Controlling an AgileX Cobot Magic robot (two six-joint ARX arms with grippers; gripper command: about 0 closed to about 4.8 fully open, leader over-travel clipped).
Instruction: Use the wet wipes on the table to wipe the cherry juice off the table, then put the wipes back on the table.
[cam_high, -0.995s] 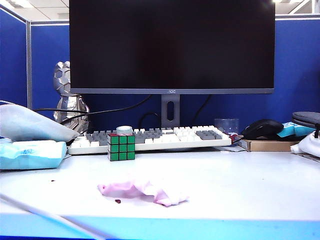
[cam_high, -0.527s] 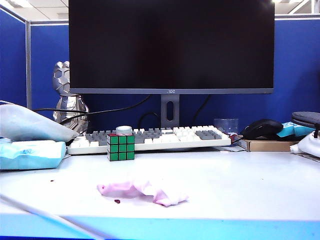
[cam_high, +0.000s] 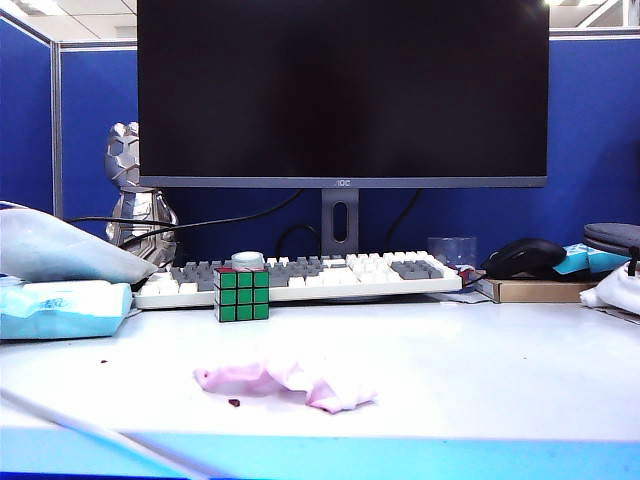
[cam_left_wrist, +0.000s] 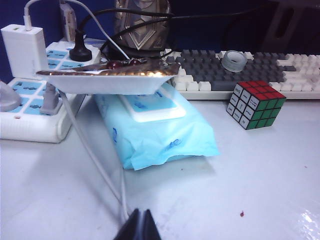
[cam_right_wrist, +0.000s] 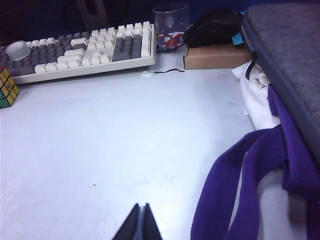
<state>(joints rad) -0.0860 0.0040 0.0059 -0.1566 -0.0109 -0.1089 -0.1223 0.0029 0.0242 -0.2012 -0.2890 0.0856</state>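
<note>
Table (cam_high: 480, 370) surface, white and glossy with a light blue front edge, fills the lower part of what you see. Behind it stands the dark monitor (cam_high: 343, 90), and under the monitor lies the grey-and-white keyboard (cam_high: 300, 275). At the left side you find the pale blue packet (cam_left_wrist: 155, 125) with a white dish (cam_left_wrist: 107, 77) resting over it. The wet wipes (cam_high: 285, 383), a wrinkled pink-white wad, lie near the front edge, slightly left of the middle, well apart from both arms. The puzzle cube (cam_high: 242, 293) stands just in front of the keyboard. The left gripper (cam_left_wrist: 140, 227) hovers low above the bare table near the packet, its fingers pressed together and holding nothing. The right gripper (cam_right_wrist: 140, 225) is also closed and empty, beside a purple strap (cam_right_wrist: 240, 170). Cherry juice (cam_high: 235, 402) shows as a small dark speck touching the table just before the wipes.
</note>
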